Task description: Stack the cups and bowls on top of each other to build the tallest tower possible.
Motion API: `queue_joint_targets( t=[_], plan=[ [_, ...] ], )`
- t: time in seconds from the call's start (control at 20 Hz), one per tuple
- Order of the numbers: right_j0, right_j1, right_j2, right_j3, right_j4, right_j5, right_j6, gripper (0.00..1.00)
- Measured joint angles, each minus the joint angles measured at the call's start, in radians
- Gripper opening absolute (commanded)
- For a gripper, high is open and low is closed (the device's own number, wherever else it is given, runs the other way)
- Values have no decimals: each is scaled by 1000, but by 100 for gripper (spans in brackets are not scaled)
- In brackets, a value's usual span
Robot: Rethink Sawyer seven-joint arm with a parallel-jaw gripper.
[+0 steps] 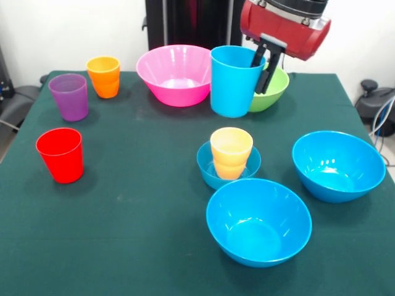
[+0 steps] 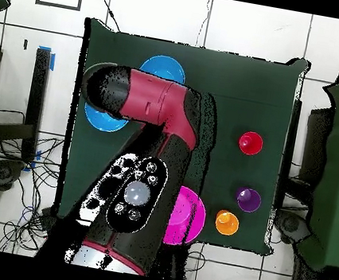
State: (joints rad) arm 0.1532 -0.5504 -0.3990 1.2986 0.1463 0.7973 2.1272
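End effector: you see the black two-fingered end effector (image 1: 264, 63) under the red wrist, one finger inside the mouth of the tall light blue plastic cup (image 1: 233, 80) and the other down its outer wall on the picture's right; the fingers straddle the rim and pinch it.
Light blue cup: it is held upright, long axis vertical, mouth up, in the air above the dark green cloth-covered table (image 1: 123, 234).
Tower base: the small shallow blue plastic bowl (image 1: 207, 163) sits mid-table, mouth up, with the yellow-orange plastic cup (image 1: 231, 151) upright inside it.
Large blue bowls: one glossy blue plastic bowl (image 1: 258, 221) sits just in front of the small bowl, the other large blue plastic bowl (image 1: 338, 165) to the picture's right of it; both mouth up and apart from each other.
Behind the light blue cup: the large pink plastic bowl (image 1: 174, 74) is just to its left in the picture, the green plastic bowl (image 1: 274, 92) right behind it, beside the fingers.
Spare cups: the orange plastic cup (image 1: 103, 76), the purple plastic cup (image 1: 69, 96) and the red plastic cup (image 1: 60, 154) stand upright at the picture's left, apart.
Overhead: the red and black arm (image 2: 150, 155) covers the middle of the table; you see only parts of the blue bowls and the pink bowl around it.
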Motion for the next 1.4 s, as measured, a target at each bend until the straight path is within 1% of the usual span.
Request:
queue_joint_targets(
  t=[0.3, 0.7, 1.4],
  plan=[
    [-2, 0, 27, 0, -15, 0, 0, 0],
    [-4, 2, 61, 0, -19, 0, 0, 0],
    [-28, 3, 81, 0, -22, 0, 0, 0]
  ],
)
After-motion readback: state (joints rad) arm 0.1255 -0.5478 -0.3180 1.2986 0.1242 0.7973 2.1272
